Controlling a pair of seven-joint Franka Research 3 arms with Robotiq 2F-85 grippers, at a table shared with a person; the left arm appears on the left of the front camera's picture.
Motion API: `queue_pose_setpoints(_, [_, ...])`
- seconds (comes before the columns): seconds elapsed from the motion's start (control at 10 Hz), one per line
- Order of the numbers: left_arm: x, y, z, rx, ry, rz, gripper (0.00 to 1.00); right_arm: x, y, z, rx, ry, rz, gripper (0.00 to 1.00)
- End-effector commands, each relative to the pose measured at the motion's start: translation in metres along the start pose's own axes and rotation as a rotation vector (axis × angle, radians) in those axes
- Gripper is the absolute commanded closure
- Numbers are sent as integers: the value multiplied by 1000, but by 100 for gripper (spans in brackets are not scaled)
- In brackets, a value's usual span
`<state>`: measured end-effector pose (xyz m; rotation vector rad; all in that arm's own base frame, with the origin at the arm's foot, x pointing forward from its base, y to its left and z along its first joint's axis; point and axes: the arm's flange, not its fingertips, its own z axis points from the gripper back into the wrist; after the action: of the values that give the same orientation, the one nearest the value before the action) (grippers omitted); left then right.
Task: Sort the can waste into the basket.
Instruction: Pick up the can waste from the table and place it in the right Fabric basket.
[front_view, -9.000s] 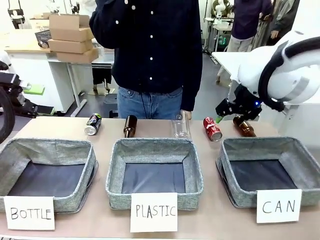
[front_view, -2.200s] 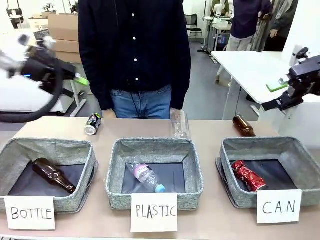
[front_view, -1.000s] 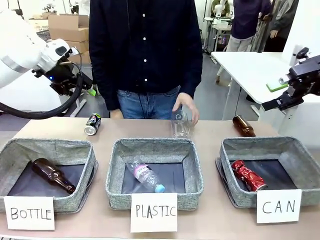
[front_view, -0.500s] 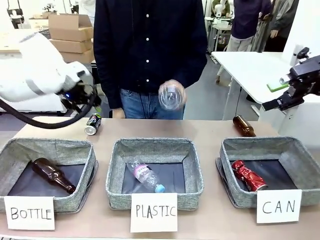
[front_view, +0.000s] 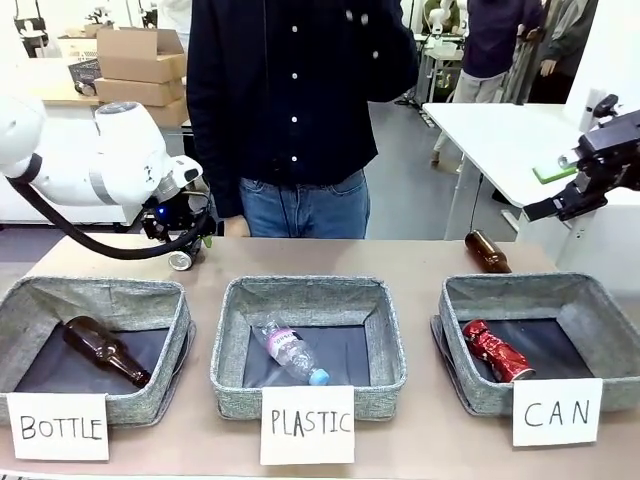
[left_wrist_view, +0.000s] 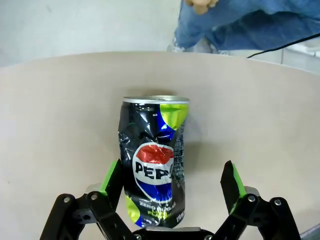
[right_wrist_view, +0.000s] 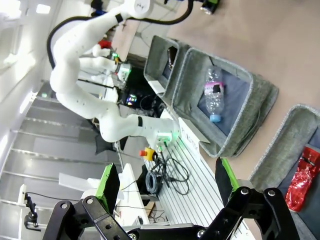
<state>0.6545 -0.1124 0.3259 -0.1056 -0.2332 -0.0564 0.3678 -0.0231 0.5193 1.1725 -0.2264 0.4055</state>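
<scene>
Both gape: left end effector (left_wrist_view: 171, 171) straddles the black can (left_wrist_view: 152, 150) in its wrist view, right end effector (right_wrist_view: 166, 172) aloft.

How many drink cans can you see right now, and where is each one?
2. The red dented can lies in the CAN basket. The black can lies on the table, inside the open left pincer. None seems hidden.

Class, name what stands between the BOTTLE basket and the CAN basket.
The PLASTIC basket, holding one clear plastic bottle, as the front view shows.
</scene>
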Motion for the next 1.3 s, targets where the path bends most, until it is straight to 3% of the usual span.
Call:
queue_pose_setpoints(0.0, [8,-7,-8,58,38,19,0,0,-2,0,-9,-3,29,0])
queue_pose_setpoints(0.1, [8,-8,-9,61,10,41,0,0,-2,0,-9,-3,29,0])
queue_pose_setpoints(0.2, [8,-8,-8,68,6,43,60,0,-2,0,-9,-3,29,0])
queue_pose_setpoints(0.3, [8,-7,-9,67,7,39,60,0,-2,0,-9,-3,29,0])
queue_pose_setpoints(0.4, [8,-7,-12,69,13,40,100,0,-2,0,-9,-3,29,0])
queue_pose_setpoints(0.5, [7,-7,-14,64,16,40,65,0,-2,0,-9,-3,29,0])
queue_pose_setpoints(0.6, [7,-5,-13,56,12,46,100,0,-2,0,-9,-3,29,0])
queue_pose_setpoints(1.0, [7,6,-6,50,-14,66,100,0,-2,0,-9,-3,29,0])
queue_pose_setpoints(1.2, [-1,19,33,-33,-82,94,100,0,-2,0,-9,-3,29,0])
